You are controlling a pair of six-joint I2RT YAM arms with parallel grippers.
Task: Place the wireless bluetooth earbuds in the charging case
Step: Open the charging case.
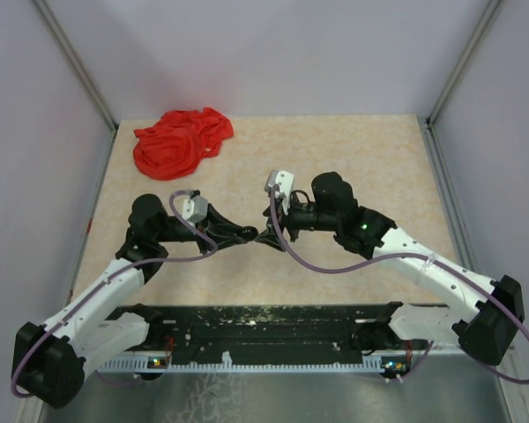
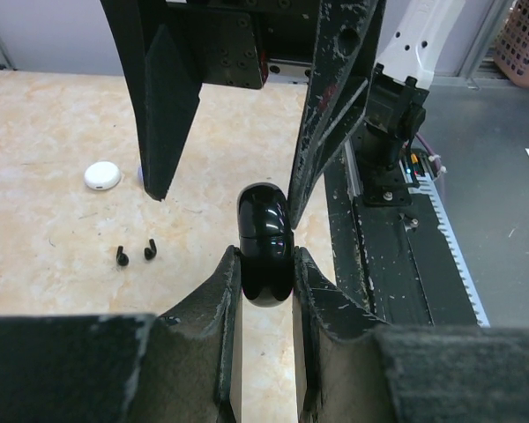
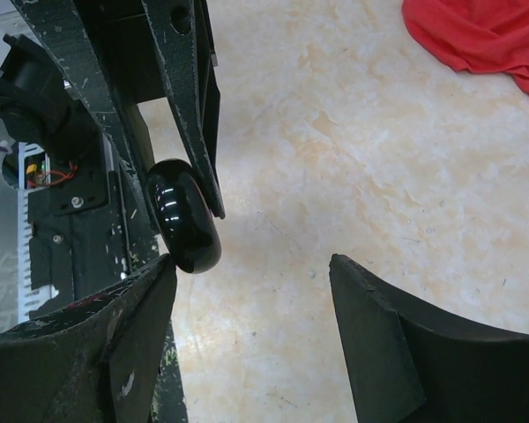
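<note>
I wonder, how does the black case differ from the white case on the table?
The black case is glossy and dark; the white case is pale. The black case stands on edge, clamped in the left tool; the white case lies flat on the table. Both are round pucks.

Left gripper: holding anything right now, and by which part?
The left gripper pinches the black round case across its flat faces, at the end nearer the wrist.

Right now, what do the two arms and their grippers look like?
The left arm and right arm have white links, black joints and a looping purple cable each. The left gripper and right gripper are black, with wedge-shaped, pale-scuffed fingers.
</note>
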